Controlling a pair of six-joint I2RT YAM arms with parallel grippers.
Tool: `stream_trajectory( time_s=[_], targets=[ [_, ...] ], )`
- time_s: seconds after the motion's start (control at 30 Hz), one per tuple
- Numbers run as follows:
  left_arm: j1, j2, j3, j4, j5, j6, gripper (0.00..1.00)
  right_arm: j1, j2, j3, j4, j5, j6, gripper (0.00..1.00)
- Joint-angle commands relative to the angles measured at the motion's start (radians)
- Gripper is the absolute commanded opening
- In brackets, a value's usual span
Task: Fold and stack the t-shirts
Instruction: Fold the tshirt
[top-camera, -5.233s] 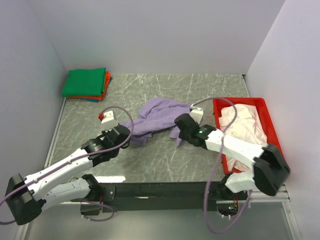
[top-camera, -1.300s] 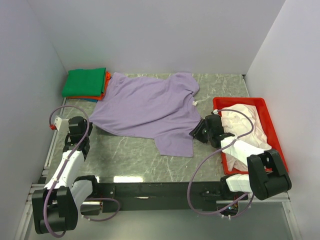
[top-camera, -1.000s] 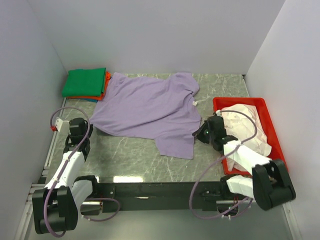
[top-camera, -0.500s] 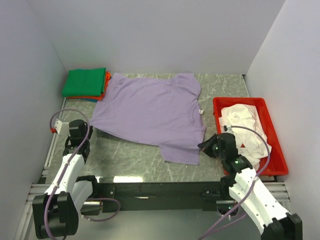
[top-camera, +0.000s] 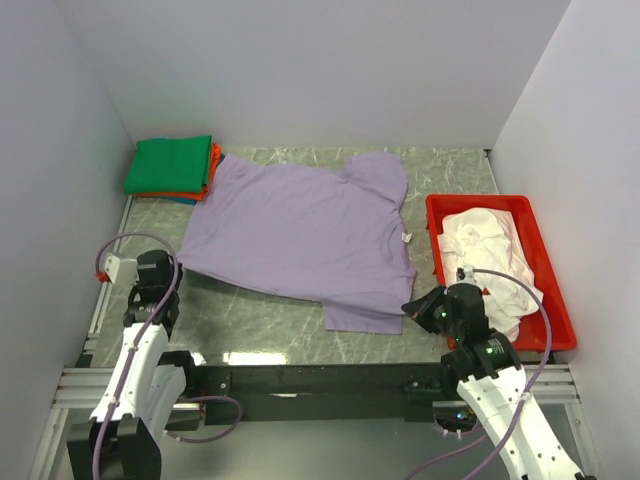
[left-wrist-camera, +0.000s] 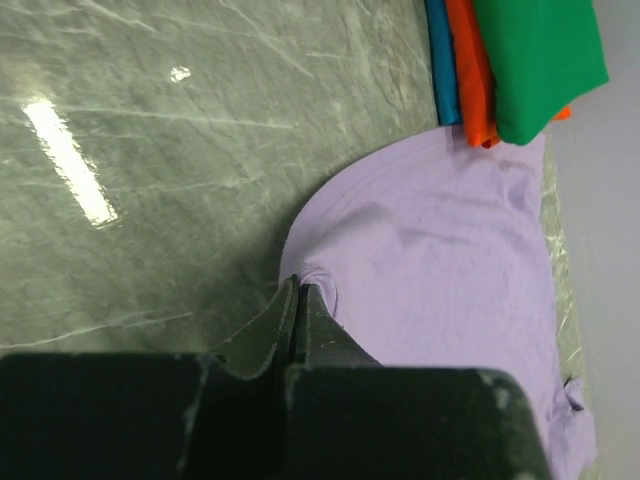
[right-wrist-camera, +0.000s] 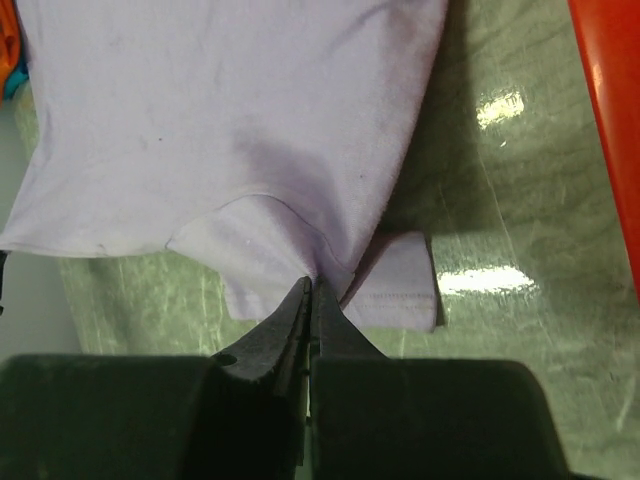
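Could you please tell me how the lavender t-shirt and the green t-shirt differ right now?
The lavender t-shirt lies spread open mid-table; the green t-shirt sits folded atop the far-left stack. The left gripper and right gripper pinch the lavender one's edges; neither holds the green one. Both are plain cloth.

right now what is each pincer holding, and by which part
The lavender t-shirt: left pincer pinches its near left corner, right pincer its near sleeve.
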Motion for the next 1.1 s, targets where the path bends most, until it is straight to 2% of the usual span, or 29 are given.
stream_trajectory(
  time_s=[0.0,0.13,0.3,0.47,0.7,0.9,1.07],
  targets=[
    [0.003,-0.046,0.006,-0.049,-0.074,-0.036,0.01,0.005,-0.021,0.076,-0.058,0.017,-0.025,0.0],
    [0.003,-0.016,-0.001,0.012,-0.041,-0.021,0.01,0.005,0.107,0.108,0.021,0.029,-0.066,0.0],
    [-0.023,0.153,0.046,0.07,-0.024,-0.001,0.01,0.004,0.316,0.189,0.149,0.06,-0.135,0.0],
    [-0.09,0.363,0.167,0.077,-0.065,-0.012,0.01,-0.001,0.552,0.286,0.259,0.072,-0.16,0.0],
    [-0.135,0.567,0.334,0.055,-0.1,-0.044,0.1,-0.033,0.859,0.431,0.359,0.086,-0.197,0.0],
    [-0.139,0.71,0.452,0.017,-0.114,-0.058,0.12,-0.075,1.035,0.539,0.405,0.023,-0.214,0.0],
    [-0.139,0.783,0.519,-0.026,-0.123,-0.053,0.15,-0.114,1.118,0.606,0.425,-0.02,-0.214,0.0]
  ],
)
